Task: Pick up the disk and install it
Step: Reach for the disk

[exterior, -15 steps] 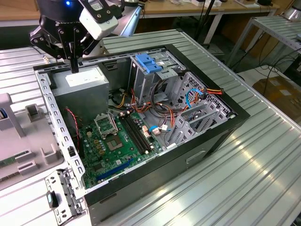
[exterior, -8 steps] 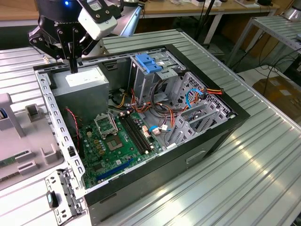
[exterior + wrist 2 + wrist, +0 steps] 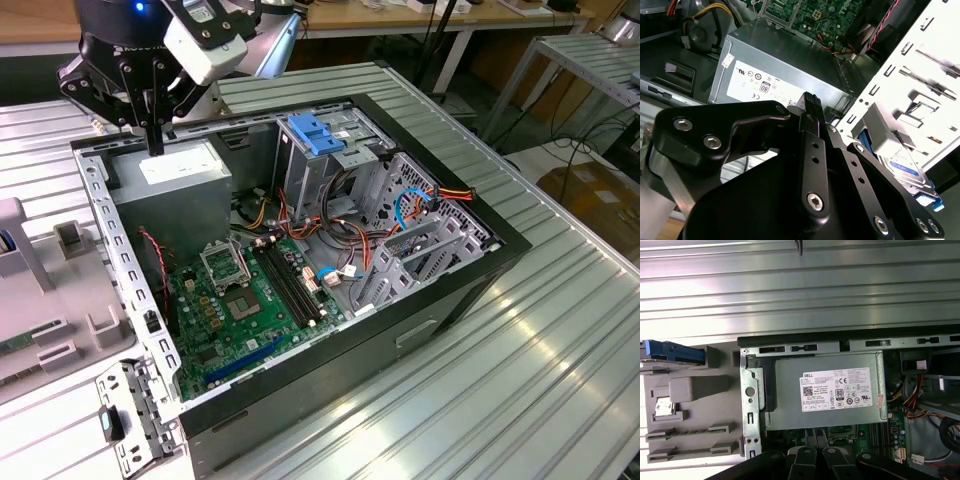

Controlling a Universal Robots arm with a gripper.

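The disk (image 3: pixel 901 166), a silver drive in a bright blue carrier, lies in a light grey plastic holder (image 3: pixel 690 410) just outside the open computer case (image 3: pixel 460 290). In the first wrist view its blue carrier edge (image 3: pixel 675 352) shows at the holder's end. My gripper (image 3: pixel 155 140) hangs over the case's rim by the grey power supply (image 3: pixel 170 175), its black fingers (image 3: pixel 810 102) pressed together and holding nothing. The disk sits off to the side of the gripper, apart from it.
A metal drive cage with a fixed blue bracket (image 3: pixel 312 135) stands at the back of the case. The motherboard (image 3: pixel 250 300), loose cables (image 3: pixel 420 205) and side brackets crowd the inside. The case stands on a ribbed metal table (image 3: pixel 560 340).
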